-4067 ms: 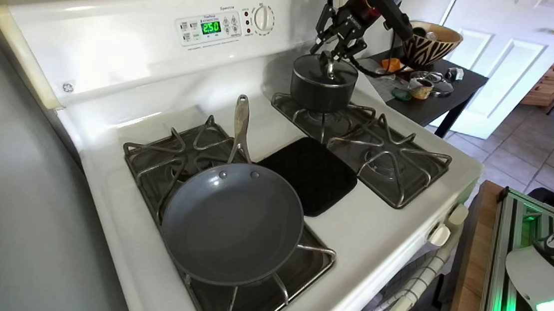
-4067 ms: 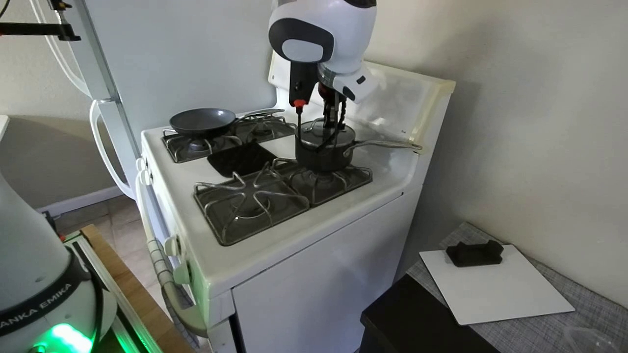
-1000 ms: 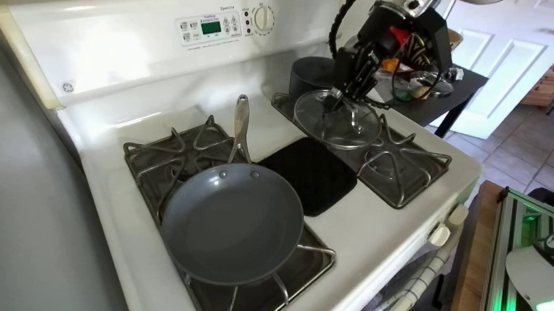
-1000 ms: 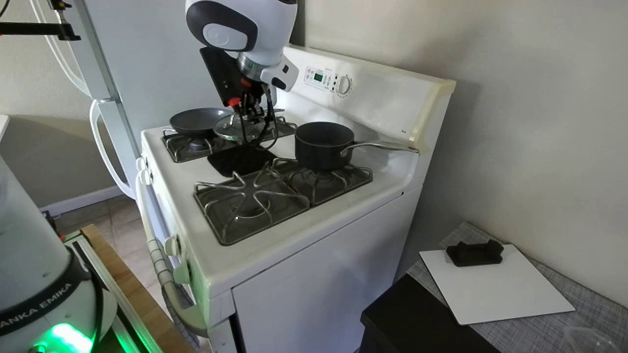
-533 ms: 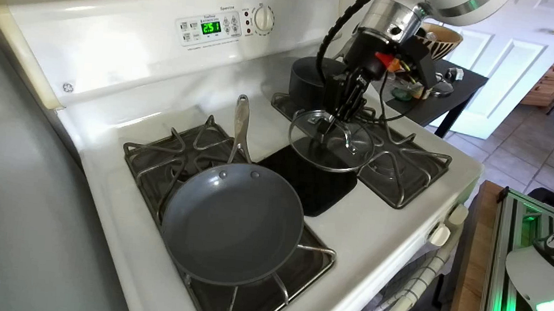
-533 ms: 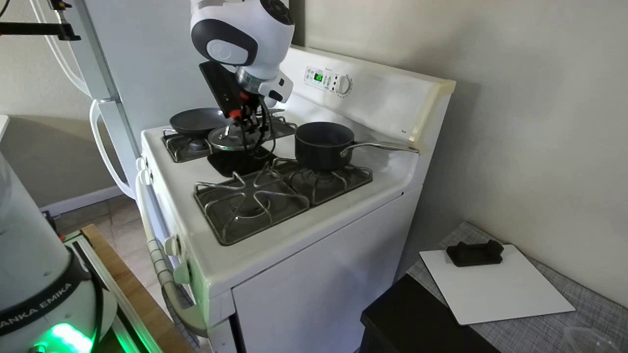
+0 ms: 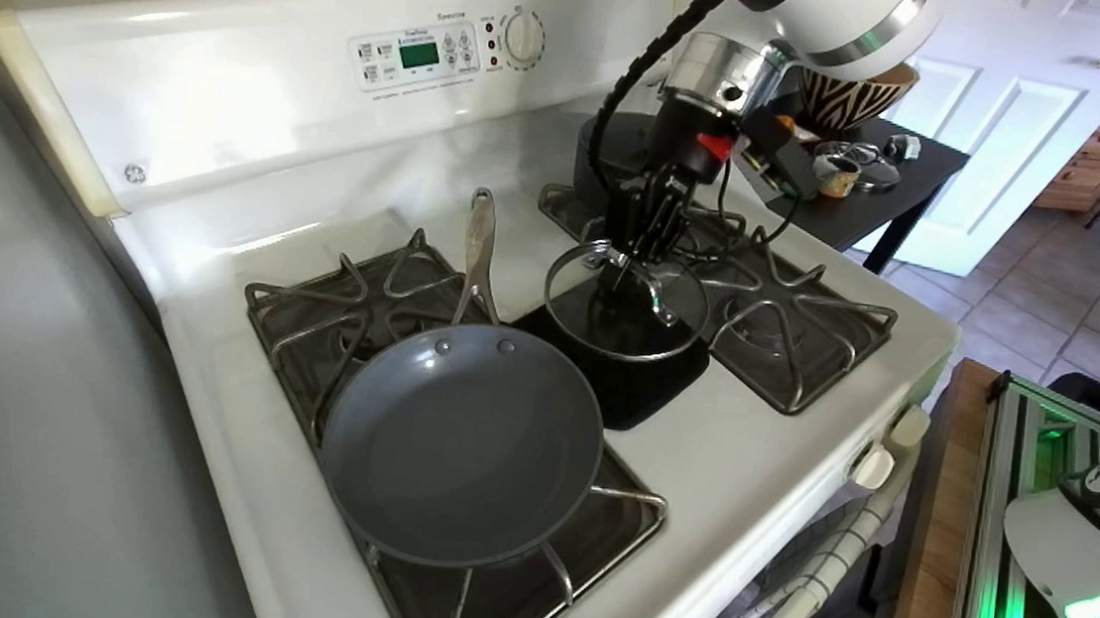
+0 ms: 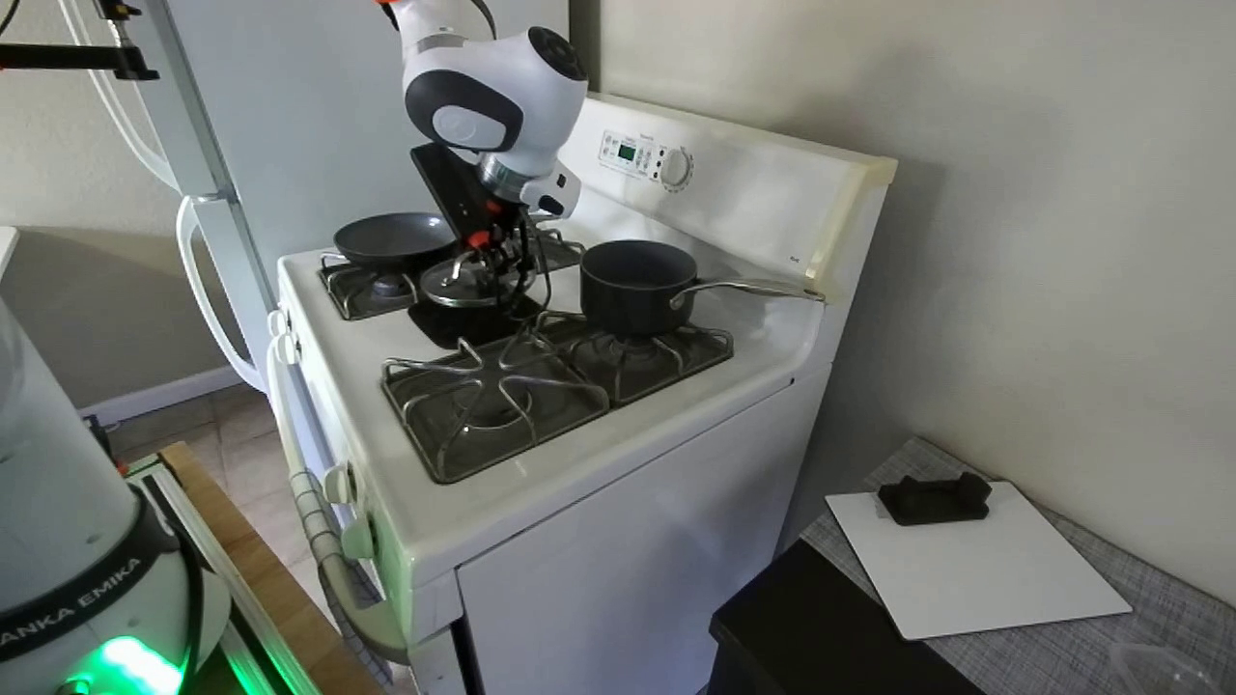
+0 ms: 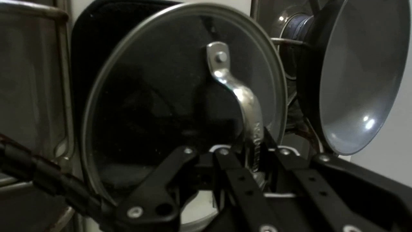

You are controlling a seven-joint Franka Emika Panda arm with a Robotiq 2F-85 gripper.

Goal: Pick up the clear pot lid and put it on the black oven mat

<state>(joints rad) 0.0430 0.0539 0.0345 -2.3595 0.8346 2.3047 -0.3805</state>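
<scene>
The clear pot lid (image 7: 584, 317) is see-through with a metal rim and an arched metal handle (image 9: 241, 90). My gripper (image 9: 254, 141) is shut on this handle, with one finger on each side. The gripper also shows in both exterior views (image 7: 625, 268) (image 8: 497, 275). The lid hangs low over the black oven mat (image 7: 627, 395), nearer the mat's back part in an exterior view. In the other views the lid (image 8: 459, 288) (image 9: 154, 80) also overlaps the mat (image 8: 454, 328) (image 9: 87, 35). It seems slightly above the mat; contact cannot be told.
The grey frying pan (image 7: 463, 451) stands on the grates beside the mat. The dark pot (image 8: 632, 299), uncovered, stands on the back burner, its handle (image 8: 763, 285) sticking out. Bare wire grates (image 8: 497, 396) lie on the mat's other side. Control panel (image 7: 423, 54) rises behind.
About four seconds ago the lid sat on the pot with my gripper at its handle. It has been lifted off, carried over the mat, and lowered during the last second.
</scene>
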